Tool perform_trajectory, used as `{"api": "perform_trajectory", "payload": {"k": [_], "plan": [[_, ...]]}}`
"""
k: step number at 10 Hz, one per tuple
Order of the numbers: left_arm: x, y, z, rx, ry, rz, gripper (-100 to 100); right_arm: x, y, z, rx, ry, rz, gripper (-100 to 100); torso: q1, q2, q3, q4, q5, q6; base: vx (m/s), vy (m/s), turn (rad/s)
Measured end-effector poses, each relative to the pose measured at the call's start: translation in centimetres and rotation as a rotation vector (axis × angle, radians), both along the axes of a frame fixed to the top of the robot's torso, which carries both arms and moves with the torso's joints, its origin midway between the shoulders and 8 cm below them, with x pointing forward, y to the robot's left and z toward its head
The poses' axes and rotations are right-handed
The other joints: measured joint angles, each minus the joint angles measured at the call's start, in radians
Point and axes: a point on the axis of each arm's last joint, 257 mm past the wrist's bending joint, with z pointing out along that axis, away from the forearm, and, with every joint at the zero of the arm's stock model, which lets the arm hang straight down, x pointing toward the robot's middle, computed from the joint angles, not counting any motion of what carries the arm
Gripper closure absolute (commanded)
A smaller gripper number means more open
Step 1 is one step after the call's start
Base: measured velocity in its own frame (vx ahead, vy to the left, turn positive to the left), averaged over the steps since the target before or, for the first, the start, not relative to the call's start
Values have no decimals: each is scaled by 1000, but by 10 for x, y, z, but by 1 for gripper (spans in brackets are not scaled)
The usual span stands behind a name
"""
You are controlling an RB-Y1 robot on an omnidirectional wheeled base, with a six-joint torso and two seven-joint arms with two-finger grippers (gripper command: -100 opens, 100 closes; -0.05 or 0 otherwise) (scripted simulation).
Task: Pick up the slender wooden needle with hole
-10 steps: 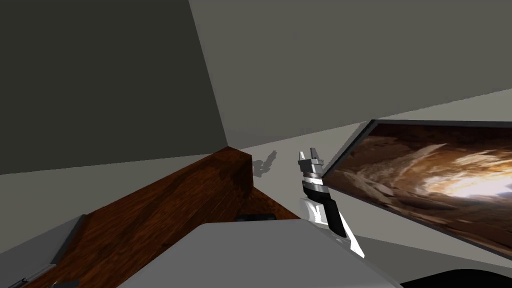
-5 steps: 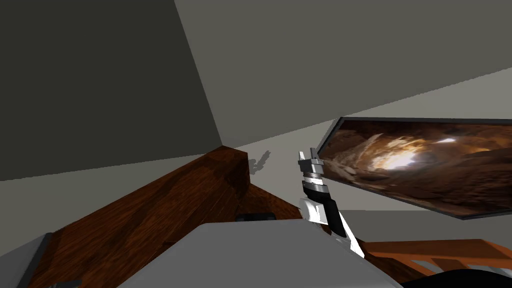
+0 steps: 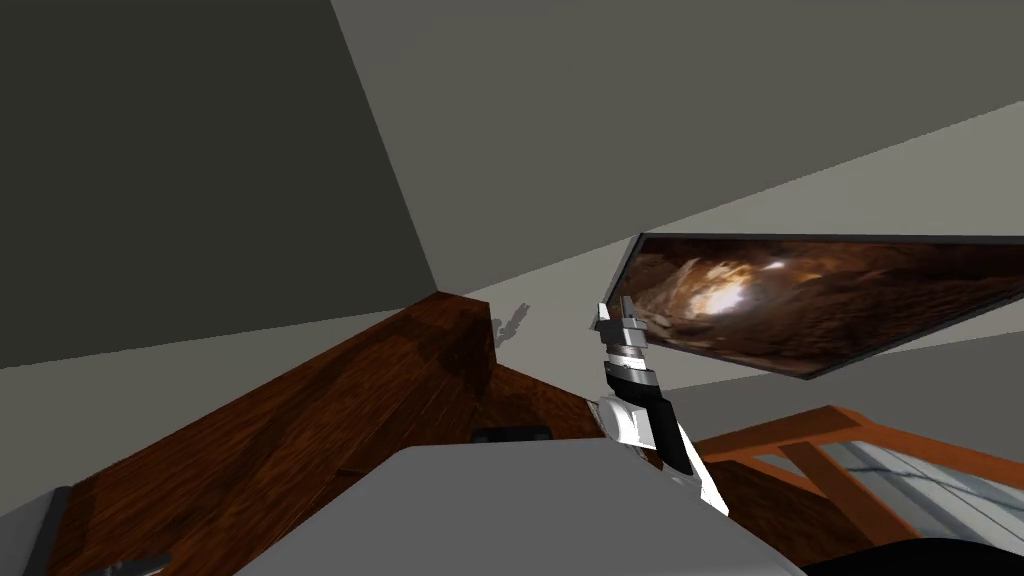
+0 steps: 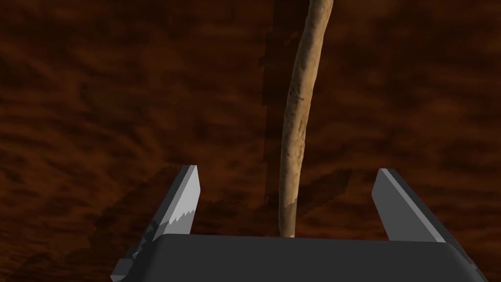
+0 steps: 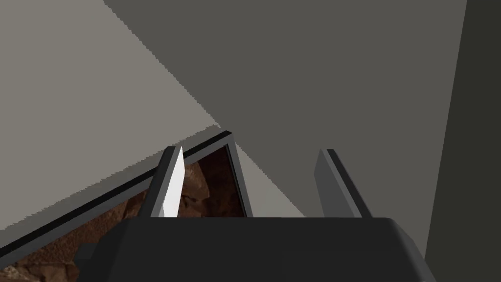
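Lying on a dark reddish-brown wooden surface [image 4: 98, 98], the needle [image 4: 298, 112] is a slender, pale brown stick with a slight bend. You see it best from the left wrist. It runs from the gripper's dark body straight away between the two fingers. Its near end passes out of sight behind that body and its far end leaves the picture, so you cannot tell where the hole is. A thin shadow lies on the wood right beside the needle.

Your left gripper [image 4: 287, 170] sits low over the wood with the needle roughly midway between its blades. The fingers [image 4: 188, 196] are spread wide and neither blade touches the stick; there is bare wood on either side of it.

Looking from the head, you see a piece of furniture [image 3: 300, 430] of the same dark red-brown wood. It stretches from the lower left up to the corner of the grey walls [image 3: 200, 150]. Your right gripper [image 3: 620, 312] is raised above it, off to the right, with its tips near the lower corner of a dark-framed picture [image 3: 800, 300]. From the right wrist, its fingers [image 5: 169, 186] stand apart with nothing between them. Lower right, beyond that arm, sits an orange-brown frame [image 3: 800, 440] around a pale panel.
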Motion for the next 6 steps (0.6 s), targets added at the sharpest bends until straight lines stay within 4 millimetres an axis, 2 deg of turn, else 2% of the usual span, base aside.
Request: {"api": "perform_trajectory", "payload": {"k": [1,3,4,6], "plan": [[0,0,0,2,0,21,-100,0,0,0,0,0,0,0,0,1,1,0,0,-1,-67,11,-32],[0,-2,-2,1,0,51,-100,0,0,0,0,0,0,0,0,-1,0,0,0,0,-124,13,-261],[0,-2,-2,3,1,72,-100,0,0,0,0,0,0,0,1,0,0,0,0,-2,-75,8,19],[1,-4,-3,3,1,104,-100,0,0,0,0,0,0,0,0,0,0,0,0,0,-141,4,-288]]}}
